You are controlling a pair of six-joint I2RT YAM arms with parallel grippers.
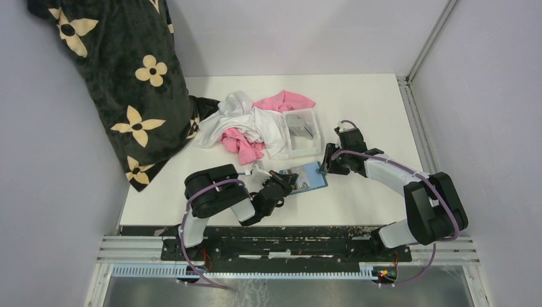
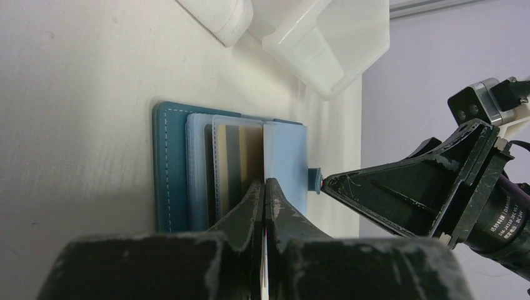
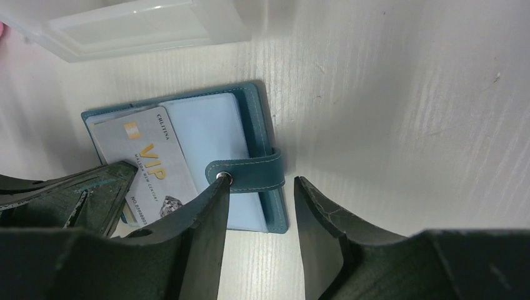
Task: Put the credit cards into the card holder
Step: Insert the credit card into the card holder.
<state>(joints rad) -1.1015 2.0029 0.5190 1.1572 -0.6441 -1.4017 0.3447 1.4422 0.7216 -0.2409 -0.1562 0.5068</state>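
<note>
The teal-blue card holder (image 1: 308, 177) lies open on the table in front of the clear tray. My left gripper (image 1: 287, 184) is shut on a silver VIP credit card (image 3: 150, 164), which lies over the holder's inner sleeves. In the left wrist view the card (image 2: 269, 153) shows edge-on between my shut fingers (image 2: 265, 187), beside a gold-tan card (image 2: 240, 159) in a sleeve of the holder (image 2: 169, 169). My right gripper (image 3: 259, 187) is open, its left fingertip (image 3: 219, 184) touching the snap of the holder's strap (image 3: 250, 175). More grey cards (image 1: 299, 126) lie in the tray.
The clear plastic tray (image 1: 311, 146) stands just behind the holder and also shows in the right wrist view (image 3: 137, 25). A pile of white and pink clothes (image 1: 246, 125) lies left of it. A black flowered cloth (image 1: 121, 83) hangs at the far left.
</note>
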